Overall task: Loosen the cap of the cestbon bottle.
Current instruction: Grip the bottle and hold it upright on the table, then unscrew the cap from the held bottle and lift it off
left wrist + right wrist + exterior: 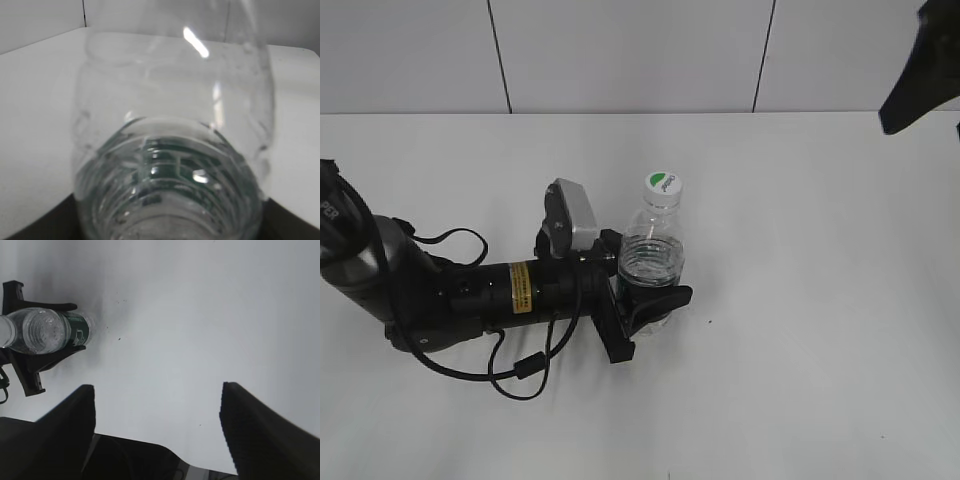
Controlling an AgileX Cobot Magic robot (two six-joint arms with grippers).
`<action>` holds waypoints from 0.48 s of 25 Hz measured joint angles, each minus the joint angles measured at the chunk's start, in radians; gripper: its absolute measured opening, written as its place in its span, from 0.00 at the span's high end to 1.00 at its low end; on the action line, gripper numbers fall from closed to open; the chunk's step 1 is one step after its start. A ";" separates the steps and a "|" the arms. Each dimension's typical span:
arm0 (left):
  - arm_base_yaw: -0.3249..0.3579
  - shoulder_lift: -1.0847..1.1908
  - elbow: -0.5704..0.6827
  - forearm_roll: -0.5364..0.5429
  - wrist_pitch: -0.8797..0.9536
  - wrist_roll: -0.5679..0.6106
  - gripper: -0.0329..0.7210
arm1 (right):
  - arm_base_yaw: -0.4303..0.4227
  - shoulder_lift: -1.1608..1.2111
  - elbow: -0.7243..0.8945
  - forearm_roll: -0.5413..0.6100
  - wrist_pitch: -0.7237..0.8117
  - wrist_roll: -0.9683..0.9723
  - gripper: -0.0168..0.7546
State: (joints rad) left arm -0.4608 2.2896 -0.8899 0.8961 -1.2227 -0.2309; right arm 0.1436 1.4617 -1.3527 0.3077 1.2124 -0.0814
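Standing upright: cestbon bottle [652,262], near the middle of the white bench [800,350], well clear of every edge.
Cap: white, round, with a green mark on top [662,184]; it sits on the narrow neck, and the small writing on it is too fine to read.
Label: dark green band low on the bottle, seen through the clear plastic in the left wrist view [170,165] and from the side in the right wrist view [77,330]; white markings show on it but no word can be read.
Left gripper: lies low over the bench and reaches in from the left [650,300]; its black fingers [665,297] are clamped around the lower body of the bottle, one on either side.
Left arm writing: a yellow sticker on the black barrel [521,288], text too small to read; white letters "PER" on the arm at the left edge.
Right gripper: raised above the bench at the far right corner [157,435]; fingers [260,430] spread wide apart with nothing between them.
Open room: bare bench to the right of the bottle and in front of it; a few tiny dark specks near the bottle.
Back edge: bench meets a pale tiled wall [630,50] with dark seams.
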 joint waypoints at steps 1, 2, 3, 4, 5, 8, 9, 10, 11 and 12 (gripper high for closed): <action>0.000 0.000 0.000 0.000 0.000 0.000 0.43 | 0.031 0.015 -0.001 -0.016 0.000 0.022 0.21; 0.000 0.000 0.000 0.000 0.000 0.000 0.43 | 0.067 0.028 -0.005 -0.032 0.002 0.046 0.21; 0.000 0.000 0.000 0.000 0.000 0.000 0.43 | 0.097 0.040 -0.011 -0.054 0.003 0.072 0.21; 0.000 0.001 0.000 0.000 0.000 0.000 0.43 | 0.132 0.053 -0.019 -0.070 0.004 0.092 0.21; 0.000 0.001 0.000 0.000 0.000 0.000 0.43 | 0.165 0.068 -0.029 -0.081 0.004 0.113 0.21; 0.000 0.002 0.000 -0.001 0.000 0.000 0.43 | 0.250 0.111 -0.075 -0.096 0.004 0.160 0.21; 0.000 0.002 0.000 -0.001 0.000 0.000 0.43 | 0.276 0.126 -0.093 -0.098 0.004 0.171 0.21; 0.000 0.002 0.000 -0.001 0.000 0.000 0.43 | 0.296 0.139 -0.115 -0.098 0.004 0.181 0.21; 0.000 0.002 0.000 -0.001 0.000 0.000 0.43 | 0.317 0.156 -0.139 -0.099 0.005 0.188 0.21; 0.000 0.002 0.000 -0.001 0.000 0.000 0.43 | 0.335 0.174 -0.162 -0.099 0.005 0.196 0.21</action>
State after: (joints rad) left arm -0.4608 2.2915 -0.8899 0.8952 -1.2230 -0.2309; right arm 0.4789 1.6353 -1.5149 0.2087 1.2175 0.1144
